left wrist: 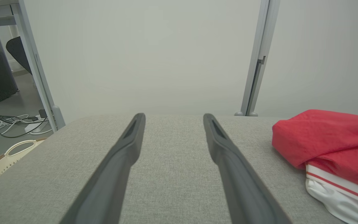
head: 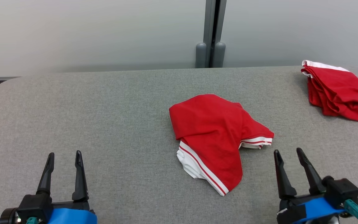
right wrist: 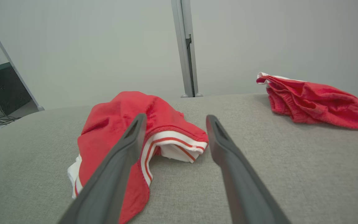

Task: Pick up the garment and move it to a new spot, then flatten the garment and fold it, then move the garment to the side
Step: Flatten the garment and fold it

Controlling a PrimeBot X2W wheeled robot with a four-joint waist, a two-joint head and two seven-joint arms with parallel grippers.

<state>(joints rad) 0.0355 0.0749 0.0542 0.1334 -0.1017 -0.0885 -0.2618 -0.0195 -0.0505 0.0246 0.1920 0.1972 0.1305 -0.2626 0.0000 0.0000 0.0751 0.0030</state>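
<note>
Left pincer and right pincer stand open, empty. If you pinch one layer only, the garment may slip.

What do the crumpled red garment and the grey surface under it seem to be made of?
The crumpled red garment: probably soft knit fabric, matte; it drapes in loose folds, with white striped hems. The grey surface: looks like woven upholstery cloth, matte; a fine heathered weave shows, edges rounded.
</note>
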